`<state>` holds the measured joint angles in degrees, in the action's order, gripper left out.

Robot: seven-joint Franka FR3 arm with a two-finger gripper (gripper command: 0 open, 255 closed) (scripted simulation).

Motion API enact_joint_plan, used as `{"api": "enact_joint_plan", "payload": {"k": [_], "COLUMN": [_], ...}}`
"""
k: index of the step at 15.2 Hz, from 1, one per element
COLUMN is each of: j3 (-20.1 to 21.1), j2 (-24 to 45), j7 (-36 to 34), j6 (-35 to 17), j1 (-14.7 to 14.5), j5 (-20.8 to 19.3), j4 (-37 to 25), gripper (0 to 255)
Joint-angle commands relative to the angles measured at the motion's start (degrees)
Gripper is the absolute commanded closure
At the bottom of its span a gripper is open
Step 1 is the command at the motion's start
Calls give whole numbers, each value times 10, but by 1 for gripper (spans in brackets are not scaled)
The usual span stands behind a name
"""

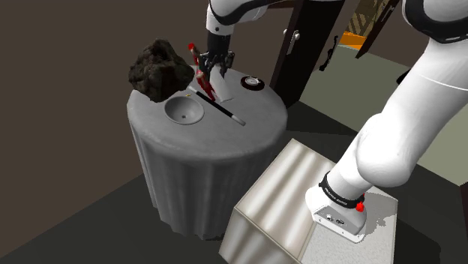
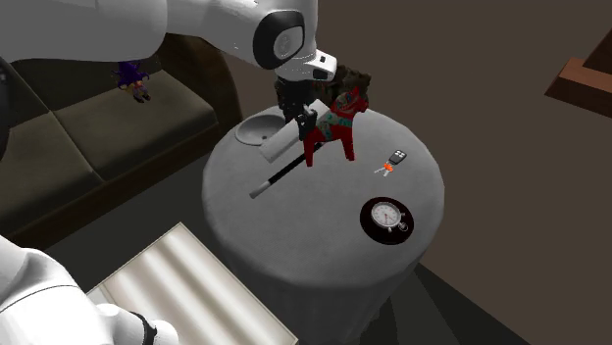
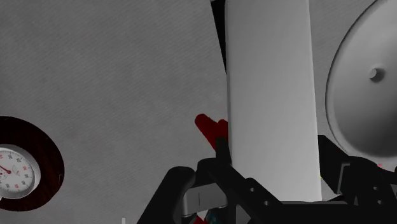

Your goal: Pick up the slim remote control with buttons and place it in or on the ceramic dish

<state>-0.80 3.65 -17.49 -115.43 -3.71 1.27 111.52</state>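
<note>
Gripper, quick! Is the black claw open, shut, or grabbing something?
Gripper: closed, holding the plain white remote between its two fingers.

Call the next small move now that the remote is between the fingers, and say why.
Probably a short sideways shift of the gripper toward the dish, before any lowering. The fingers clasp the white remote, and in the wrist view it sits beside the dish, not over its hollow. The red toy horse stands close by, so keep the shift small.
</note>
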Motion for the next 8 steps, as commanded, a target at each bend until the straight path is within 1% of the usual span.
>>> {"api": "enact_joint_plan", "payload": {"k": [1,8], "j3": [12,52], "j2": [1,45], "j7": [-28,-120], "j6": [0,11], "j1": [-14,-64], "j5": [-1,-8], "j4": [-2,-59], "gripper": [255,255]}}
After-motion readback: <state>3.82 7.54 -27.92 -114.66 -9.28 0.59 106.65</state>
